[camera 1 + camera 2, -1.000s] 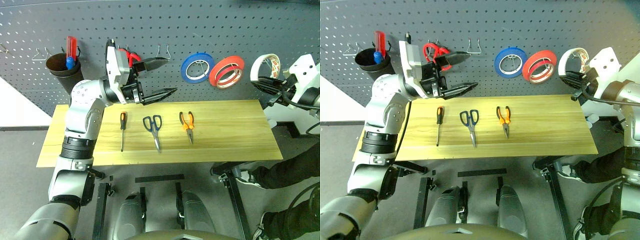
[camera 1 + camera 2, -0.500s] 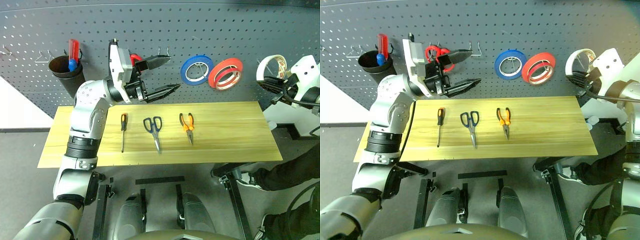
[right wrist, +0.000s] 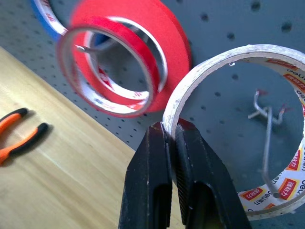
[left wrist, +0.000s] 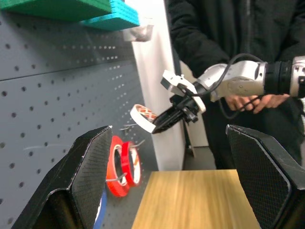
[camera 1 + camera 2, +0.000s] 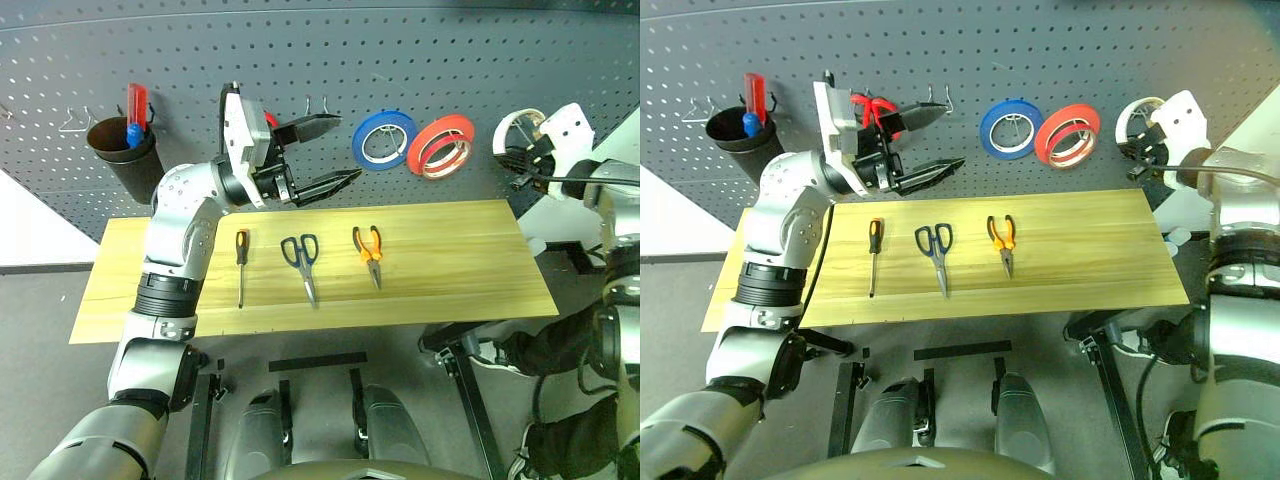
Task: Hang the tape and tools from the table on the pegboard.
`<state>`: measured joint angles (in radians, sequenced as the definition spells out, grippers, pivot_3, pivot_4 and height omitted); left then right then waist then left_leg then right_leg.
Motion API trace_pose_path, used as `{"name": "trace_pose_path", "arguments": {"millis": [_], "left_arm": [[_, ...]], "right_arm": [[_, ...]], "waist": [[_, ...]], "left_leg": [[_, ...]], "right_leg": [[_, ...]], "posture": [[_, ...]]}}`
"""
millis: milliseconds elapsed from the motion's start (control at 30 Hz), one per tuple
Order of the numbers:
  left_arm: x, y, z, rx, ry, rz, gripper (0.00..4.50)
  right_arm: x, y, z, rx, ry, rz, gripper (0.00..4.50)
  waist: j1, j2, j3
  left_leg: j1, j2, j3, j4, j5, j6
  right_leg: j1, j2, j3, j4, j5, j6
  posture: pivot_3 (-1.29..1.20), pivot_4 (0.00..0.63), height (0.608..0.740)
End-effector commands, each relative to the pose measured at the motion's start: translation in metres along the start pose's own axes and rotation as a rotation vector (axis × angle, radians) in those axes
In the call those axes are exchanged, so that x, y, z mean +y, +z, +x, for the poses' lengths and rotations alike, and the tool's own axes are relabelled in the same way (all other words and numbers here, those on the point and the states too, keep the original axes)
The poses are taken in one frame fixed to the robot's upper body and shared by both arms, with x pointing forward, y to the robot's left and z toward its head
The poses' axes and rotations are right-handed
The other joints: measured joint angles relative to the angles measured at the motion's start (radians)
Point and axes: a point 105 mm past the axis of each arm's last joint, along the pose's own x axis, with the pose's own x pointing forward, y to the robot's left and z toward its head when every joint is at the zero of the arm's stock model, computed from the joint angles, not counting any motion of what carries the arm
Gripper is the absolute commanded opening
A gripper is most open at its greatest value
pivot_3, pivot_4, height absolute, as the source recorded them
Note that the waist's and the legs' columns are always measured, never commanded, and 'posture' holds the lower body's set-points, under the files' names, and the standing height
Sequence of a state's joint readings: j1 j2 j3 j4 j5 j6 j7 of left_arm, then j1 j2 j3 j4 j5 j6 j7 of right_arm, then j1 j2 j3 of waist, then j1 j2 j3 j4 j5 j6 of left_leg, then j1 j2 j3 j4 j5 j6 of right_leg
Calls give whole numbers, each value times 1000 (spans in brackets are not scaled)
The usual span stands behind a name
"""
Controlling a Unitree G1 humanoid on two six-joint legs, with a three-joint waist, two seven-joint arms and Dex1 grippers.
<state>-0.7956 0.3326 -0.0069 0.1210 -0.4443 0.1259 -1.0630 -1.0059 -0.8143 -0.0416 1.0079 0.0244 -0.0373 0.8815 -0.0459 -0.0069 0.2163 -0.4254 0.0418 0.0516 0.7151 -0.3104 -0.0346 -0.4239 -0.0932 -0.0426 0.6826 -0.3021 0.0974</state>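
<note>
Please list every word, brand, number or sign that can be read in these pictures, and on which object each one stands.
"deli": printed beside orange label patches, repeated, on the inner face of the white tape roll held by the right end effector; the characters inside the patches are too blurred to read.
Red tape rolls, blue tape roll, pliers, scissors, screwdriver: no readable text.

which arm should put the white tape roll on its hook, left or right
Right. The right gripper is already shut on the white tape roll, held up at the pegboard with a wire hook showing through its ring. The left gripper hangs open, far over by the red-handled scissors.
</note>
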Motion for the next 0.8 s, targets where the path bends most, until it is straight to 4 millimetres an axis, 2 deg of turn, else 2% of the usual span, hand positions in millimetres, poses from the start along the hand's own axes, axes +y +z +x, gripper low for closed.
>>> {"name": "trace_pose_path", "arguments": {"millis": [33, 200, 267, 300, 467, 567, 700, 800], "left_arm": [[-1, 6, 2, -14, 6, 29, 4015], [-1, 4, -1, 0, 25, 30, 4015], [-1, 4, -1, 2, 28, 29, 4015], [-1, 4, -2, 2, 30, 29, 4015], [-1, 3, -4, 11, 43, 23, 4015], [-1, 0, -8, 21, 53, 8, 4015], [-7, -3, -13, 25, 41, -15, 4015], [-8, -6, -18, 33, 52, -38, 4015]], "right_arm": [[-10, 18, 5, -51, -55, -31, 22], [-11, 29, 19, -62, -121, -3, 22], [-14, 27, 21, -40, -149, -12, 607], [-16, 28, 19, -39, -151, -12, 737], [-23, 29, 6, -39, -122, -25, 2273], [-23, 24, -7, -22, -48, -35, 2273], [-17, 8, -30, 32, 58, -30, 2273], [2, 3, -45, 51, 165, 12, 2273]], "waist": [[0, 0, 0], [0, 0, 0], [2, 0, 0], [4, 0, 0], [4, 0, 0], [4, 0, 0], [4, 0, 0], [3, 0, 0]], "left_leg": [[0, 0, 0, 0, 0, 0], [0, 0, 0, 0, 0, 0], [0, 0, 0, 0, 0, 0], [0, 0, 0, 0, 0, 0], [0, 0, 0, 0, 0, 0], [0, 0, 0, 0, 0, 0], [0, 0, 0, 0, 0, 0], [0, 0, 0, 0, 0, 0]], "right_leg": [[0, 0, 0, 0, 0, 0], [0, 0, 0, 0, 0, 0], [0, 0, 0, 0, 0, 0], [0, 0, 0, 0, 0, 0], [0, 0, 0, 0, 0, 0], [0, 0, 0, 0, 0, 0], [0, 0, 0, 0, 0, 0], [0, 0, 1, 1, 0, 0]], "posture": [[-25, 124, 732], [-16, 126, 732], [-13, 127, 732], [-10, 127, 732], [-13, 126, 732], [-23, 122, 732], [-46, 121, 732], [-56, 121, 732]]}}
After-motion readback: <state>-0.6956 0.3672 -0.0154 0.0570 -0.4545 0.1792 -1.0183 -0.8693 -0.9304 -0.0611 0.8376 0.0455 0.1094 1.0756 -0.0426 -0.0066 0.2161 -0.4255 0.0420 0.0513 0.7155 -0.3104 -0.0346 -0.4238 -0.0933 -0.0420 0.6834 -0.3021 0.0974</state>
